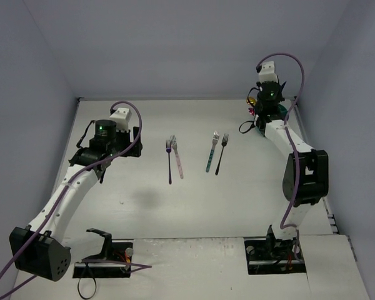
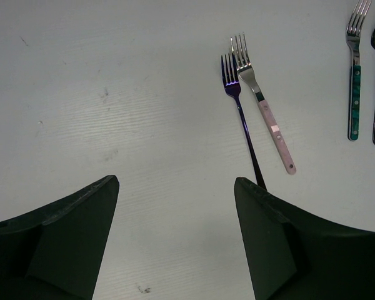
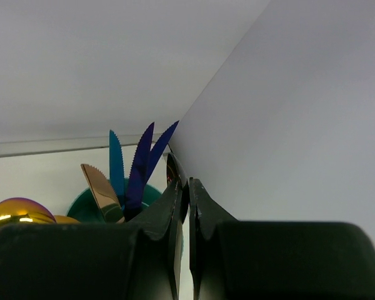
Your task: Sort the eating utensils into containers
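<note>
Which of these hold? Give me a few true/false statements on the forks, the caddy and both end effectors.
1. Four forks lie on the table: dark blue fork, pink-handled fork, teal-handled fork, black fork. True.
2. The left end effector is shut on the dark blue fork. False: it is open and empty.
3. Knives stand blade-up in the teal caddy. True.
4. The right end effector is wide open. False: it is shut.
5. The pink-handled fork lies beside the teal-handled fork. False: it lies beside the dark blue fork; the teal-handled fork is beside the black fork.
</note>
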Robot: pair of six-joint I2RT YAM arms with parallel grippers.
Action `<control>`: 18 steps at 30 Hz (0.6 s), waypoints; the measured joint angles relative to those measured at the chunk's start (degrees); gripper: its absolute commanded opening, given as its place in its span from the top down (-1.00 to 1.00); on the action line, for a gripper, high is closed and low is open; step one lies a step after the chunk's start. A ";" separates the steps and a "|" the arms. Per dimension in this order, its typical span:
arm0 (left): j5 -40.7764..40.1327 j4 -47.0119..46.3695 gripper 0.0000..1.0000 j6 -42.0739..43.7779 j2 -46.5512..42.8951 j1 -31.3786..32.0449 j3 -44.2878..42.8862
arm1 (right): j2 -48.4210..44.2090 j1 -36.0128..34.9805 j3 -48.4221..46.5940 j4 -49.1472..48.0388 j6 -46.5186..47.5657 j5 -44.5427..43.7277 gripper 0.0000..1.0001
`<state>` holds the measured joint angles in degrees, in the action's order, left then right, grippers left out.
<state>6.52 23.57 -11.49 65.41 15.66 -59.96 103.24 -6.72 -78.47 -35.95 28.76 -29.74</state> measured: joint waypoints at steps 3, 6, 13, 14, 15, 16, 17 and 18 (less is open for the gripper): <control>0.00 -0.02 -0.44 0.18 0.00 0.00 0.00 | 0.01 0.00 1.53 -0.26 0.26 0.20 1.00; -0.02 -0.02 -0.44 0.32 0.00 0.00 0.00 | 0.14 0.00 2.92 -0.50 0.66 0.29 1.00; -0.17 -0.04 -0.44 0.40 0.00 0.00 0.00 | 1.36 -0.06 4.78 -1.18 0.95 1.33 1.00; -0.17 -0.04 -0.44 0.41 0.00 0.00 0.00 | 1.69 -0.14 4.99 -1.24 0.98 1.77 1.00; -0.17 -0.04 -0.44 0.41 0.00 0.00 0.00 | 2.05 -0.28 5.16 -1.37 0.99 2.18 1.00; -0.17 -0.04 -0.44 0.40 0.00 0.00 0.00 | 2.45 -0.49 5.28 -1.59 0.99 2.50 1.00; -0.19 -0.04 -0.44 0.41 0.00 0.00 0.00 | 2.71 -0.74 5.37 -2.06 1.17 2.88 1.00; -0.21 -0.04 -0.44 0.42 0.00 0.00 0.00 | 2.95 -0.97 5.44 -2.49 1.33 3.25 1.00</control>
<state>6.32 23.53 -11.07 65.41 15.66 -59.96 106.19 -7.69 -73.03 -38.44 30.10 -26.48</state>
